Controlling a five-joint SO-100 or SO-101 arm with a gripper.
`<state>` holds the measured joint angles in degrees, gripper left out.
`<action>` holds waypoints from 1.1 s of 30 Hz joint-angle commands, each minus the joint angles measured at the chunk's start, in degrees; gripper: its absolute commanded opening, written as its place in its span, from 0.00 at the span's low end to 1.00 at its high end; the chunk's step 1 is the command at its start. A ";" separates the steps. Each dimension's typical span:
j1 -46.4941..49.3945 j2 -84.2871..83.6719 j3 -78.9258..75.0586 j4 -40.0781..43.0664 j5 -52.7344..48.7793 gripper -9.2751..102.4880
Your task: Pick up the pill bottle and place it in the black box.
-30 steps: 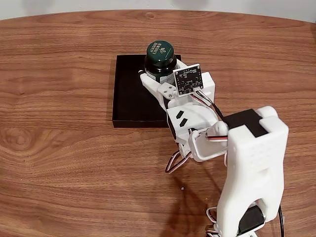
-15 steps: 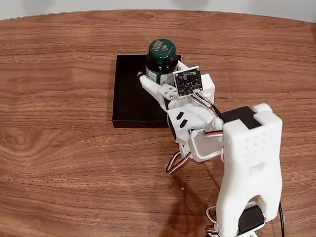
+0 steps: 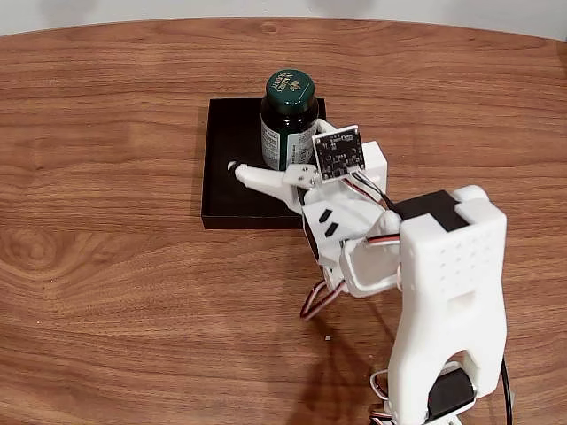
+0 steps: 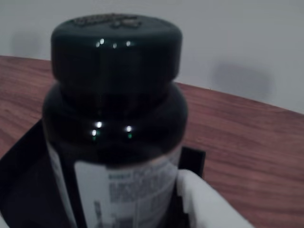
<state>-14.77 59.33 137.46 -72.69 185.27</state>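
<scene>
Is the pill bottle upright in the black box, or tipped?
Upright. In the fixed view the pill bottle stands cap-up inside the black box, and the open pincer has one finger swung away from it.

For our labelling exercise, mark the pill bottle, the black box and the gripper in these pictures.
pill bottle (image 3: 289, 88), fixed view, on its dark green screw cap.
black box (image 3: 232, 133), fixed view, on the bare floor left of the bottle.
gripper (image 3: 266, 159), fixed view, midway between its open fingertips, beside the bottle.
</scene>
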 commanded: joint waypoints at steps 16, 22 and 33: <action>5.54 37.97 18.11 21.62 1.49 0.46; 6.68 50.63 24.52 29.53 1.49 0.40; 8.53 68.73 34.19 44.21 0.00 0.27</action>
<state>-6.94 120.94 171.30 -31.73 186.15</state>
